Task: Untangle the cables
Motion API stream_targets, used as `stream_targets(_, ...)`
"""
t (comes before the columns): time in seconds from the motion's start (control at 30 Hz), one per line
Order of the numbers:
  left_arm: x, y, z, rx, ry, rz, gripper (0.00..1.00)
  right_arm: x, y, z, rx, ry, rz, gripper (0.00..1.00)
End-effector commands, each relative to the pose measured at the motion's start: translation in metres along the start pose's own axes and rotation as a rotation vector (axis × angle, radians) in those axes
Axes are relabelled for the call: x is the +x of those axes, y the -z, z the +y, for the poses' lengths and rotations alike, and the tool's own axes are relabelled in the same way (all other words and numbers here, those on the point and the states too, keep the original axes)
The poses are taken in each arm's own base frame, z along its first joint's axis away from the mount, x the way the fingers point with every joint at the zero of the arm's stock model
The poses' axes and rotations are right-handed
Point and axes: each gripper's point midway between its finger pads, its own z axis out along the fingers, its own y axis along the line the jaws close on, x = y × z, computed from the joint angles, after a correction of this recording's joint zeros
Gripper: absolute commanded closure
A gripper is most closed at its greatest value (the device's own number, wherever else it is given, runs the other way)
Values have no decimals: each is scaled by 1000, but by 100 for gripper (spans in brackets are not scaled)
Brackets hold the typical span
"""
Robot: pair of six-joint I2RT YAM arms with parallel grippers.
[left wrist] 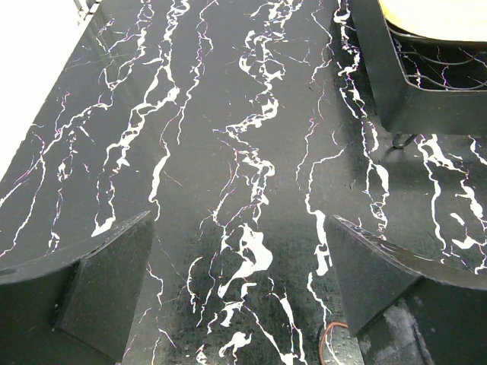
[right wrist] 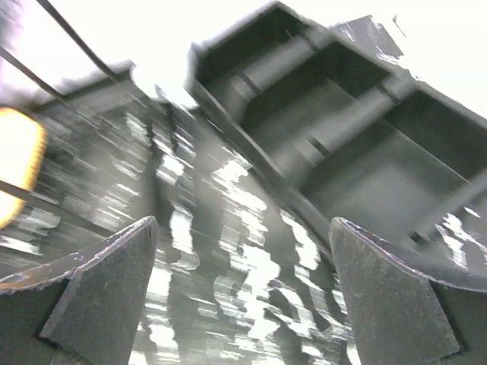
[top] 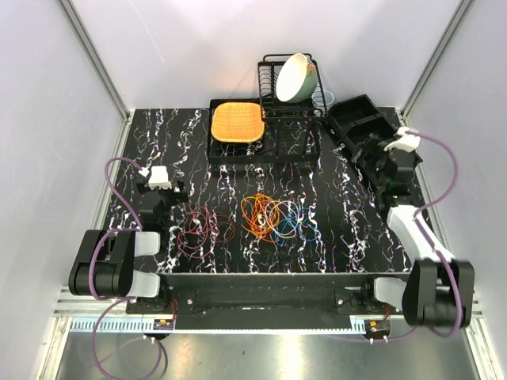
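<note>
Mid-table, a bit toward 6 o'clock, the cables (top: pixel 253 220) lie flat in two clumps on the table (top: pixel 348 229). Maroon loops (top: pixel 202 229) sit at 9 o'clock of the orange loops (top: pixel 261 212). Orange overlaps the blue and cream loops (top: pixel 295 226) on its 3 o'clock side. Can't tell whether any strand bridges the maroon and orange clumps.

Left gripper (top: pixel 168 190) is near the maroon clump, at its 10 o'clock, not touching it. Jaws spread wide, only tabletop between them. Left wrist view: a thin reddish arc at the bottom edge, just beside the right-hand finger (left wrist: pixel 388 281).

Right gripper (top: pixel 379 158) is at the table's 3 o'clock edge, well apart from the cables, next to the bin. Jaws spread wide, nothing gripped. Its wrist view is motion-blurred.

Containers:
- Tray (top: pixel 238 149) at 12 o'clock holds a square orange waffle pad (top: pixel 236 123), lying flat and filling most of it.
- Rack (top: pixel 269 83) just at 3 o'clock of the tray holds one bowl (top: pixel 295 77), tipped on edge, cream inside facing 9 o'clock.
- Clear cup (top: pixel 321 99) at the rack's 3 o'clock side; inside the rack or beside it, can't tell.
- Bin (top: pixel 360 119) at 2 o'clock is black, set diagonally and split by dividers into several compartments. In the blurred right wrist view only its walls and floor are discernible.
</note>
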Motion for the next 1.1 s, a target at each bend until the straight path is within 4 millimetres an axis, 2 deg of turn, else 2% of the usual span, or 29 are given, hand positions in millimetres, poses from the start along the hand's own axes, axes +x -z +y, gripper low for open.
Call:
stream_targets(0.0,-31,-7,-1,6,17,-105,1,-2,35,41,-92,-387,169,0)
stream_targets(0.1,-32,-7,-1,6,15,-108,1,3,55,64,-208,-455,246,0)
stream_targets(0.17,-31,-7,-1,5,17,-105,1,7,61,70,-239,-458,270,0)
stream_targets(0.2,-32,-7,-1,6,17,-107,1,1,63,71,-247,-454,256,0)
stream_targets(0.27,-31,-7,-1,5,17,-105,1,4,68,65,-201,-429,295,0)
stream_targets(0.33,-31,-7,-1,6,15,-105,1,-2,71,65,-202,-410,295,0)
stream_targets(0.43,-31,-7,-1,6,17,-105,1,4,80,66,-203,-420,333,0)
stream_targets(0.53,-31,-7,-1,6,15,-104,1,23,84,71,-191,-437,427,0)
stream_targets(0.57,-32,-8,-1,6,17,-105,1,36,85,69,-169,-420,478,2)
stream_targets(0.6,-31,-8,-1,6,16,-101,1,36,85,70,-165,-408,485,4)
stream_targets(0.63,-34,-7,0,3,16,-113,1,44,90,85,-195,-377,520,5)
stream_targets(0.67,-37,-5,-1,6,12,-121,1,52,91,83,-162,-348,535,5)
stream_targets(0.7,-47,-6,-6,30,-6,-134,1,51,92,88,-164,-326,538,5)
stream_targets(0.73,-39,-4,-5,21,-11,-68,1,55,97,97,-179,-302,555,5)
stream_targets(0.77,-59,1,-4,8,0,-89,1,62,98,97,-165,-290,582,5)
stream_targets(0.83,-78,4,0,-29,59,-10,1,65,101,102,-181,-298,603,5)
stream_targets(0.87,-106,10,2,-38,98,-51,1,67,104,106,-194,-306,620,5)
stream_targets(0.93,-132,19,-1,-56,240,-7,1,69,106,105,-191,-305,625,5)
stream_targets(0.97,-136,24,2,-88,283,20,1,67,106,102,-179,-298,614,5)
stream_targets(1.0,-119,33,4,-156,381,110,1,68,107,100,-172,-291,612,5)
stream_targets(1.03,-105,42,36,-383,461,120,1,66,107,99,-171,-287,600,4)
stream_targets(1.07,-81,55,50,-529,560,179,1,65,107,97,-166,-278,591,4)
